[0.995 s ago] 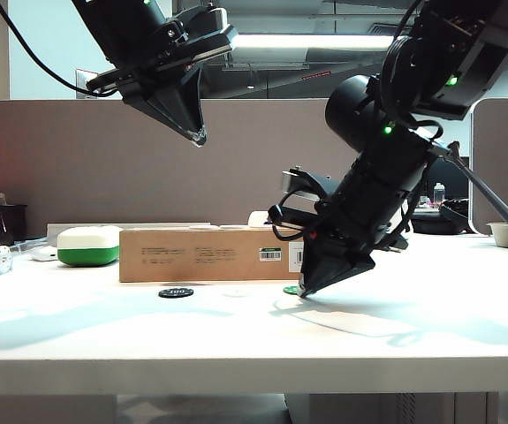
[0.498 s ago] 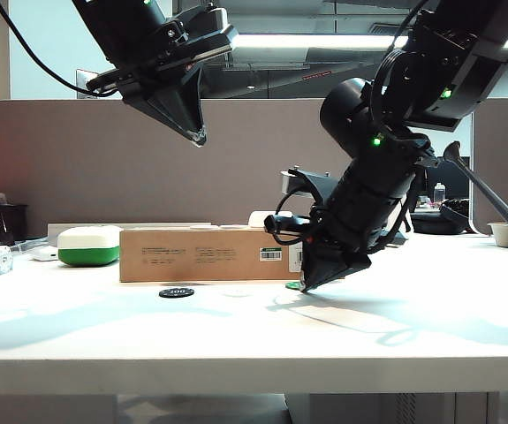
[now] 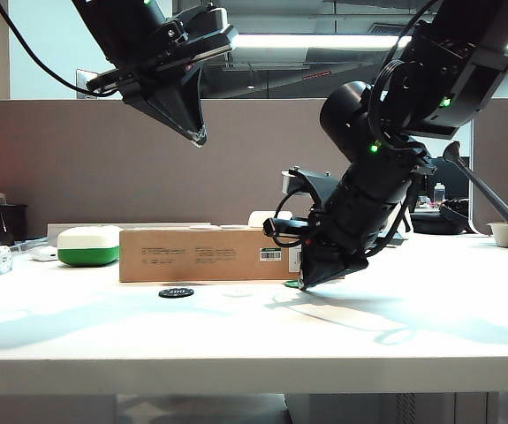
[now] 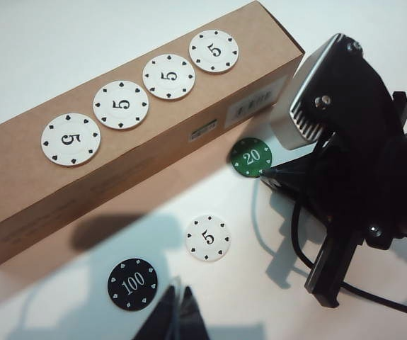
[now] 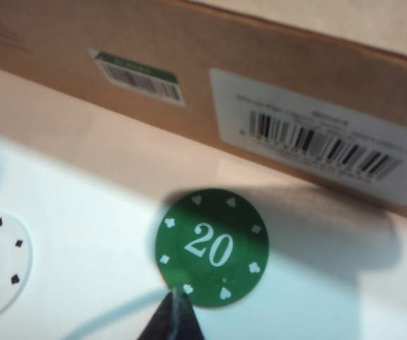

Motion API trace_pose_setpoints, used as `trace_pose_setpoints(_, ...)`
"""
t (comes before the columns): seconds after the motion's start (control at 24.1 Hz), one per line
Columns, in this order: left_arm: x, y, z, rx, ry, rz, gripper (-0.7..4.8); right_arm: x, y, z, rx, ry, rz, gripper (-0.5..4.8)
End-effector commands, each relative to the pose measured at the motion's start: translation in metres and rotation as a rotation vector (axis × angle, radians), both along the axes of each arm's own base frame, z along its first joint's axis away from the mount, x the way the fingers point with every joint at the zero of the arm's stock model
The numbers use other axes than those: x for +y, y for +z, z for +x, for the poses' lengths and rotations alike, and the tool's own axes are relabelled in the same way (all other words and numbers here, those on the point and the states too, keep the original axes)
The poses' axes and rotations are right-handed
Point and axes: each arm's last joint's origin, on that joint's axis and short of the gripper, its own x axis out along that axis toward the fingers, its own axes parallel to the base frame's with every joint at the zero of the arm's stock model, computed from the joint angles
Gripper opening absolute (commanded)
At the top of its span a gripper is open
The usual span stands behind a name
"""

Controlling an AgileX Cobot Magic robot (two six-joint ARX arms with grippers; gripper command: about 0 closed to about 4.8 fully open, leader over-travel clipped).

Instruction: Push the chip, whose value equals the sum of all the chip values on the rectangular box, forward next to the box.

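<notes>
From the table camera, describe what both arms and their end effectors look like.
Both arms are matte black with loose black cables. The left end effector tapers to a dark wedge. The right end effector is likewise black and pointed, behind a fat cylindrical joint; small green lights glow on that arm, and a grey ribbed block sits by its wrist.

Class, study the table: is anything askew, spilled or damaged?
Nothing stands out. Four white chips lie flat along the rectangular box; the green chip lies flat beside it at the right gripper. The left gripper hangs above.

Low side view; downward wrist cameras
</notes>
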Motion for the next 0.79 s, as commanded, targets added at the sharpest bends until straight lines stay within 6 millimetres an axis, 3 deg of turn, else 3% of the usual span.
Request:
trace_pose_setpoints(0.04,-0.0005,0.0024,-0.0001,-0.012,-0.002,-0.007,-0.05,-0.0026,-0.0131,-0.0040,0.056,-0.020,-0.052,-0.05)
trace_pose_setpoints(0.79,-0.0005,0.0024,-0.0001,-0.011,-0.002,-0.007,-0.05,0.0016,-0.0052,0.0043,-0.061,-0.029,0.006,-0.05)
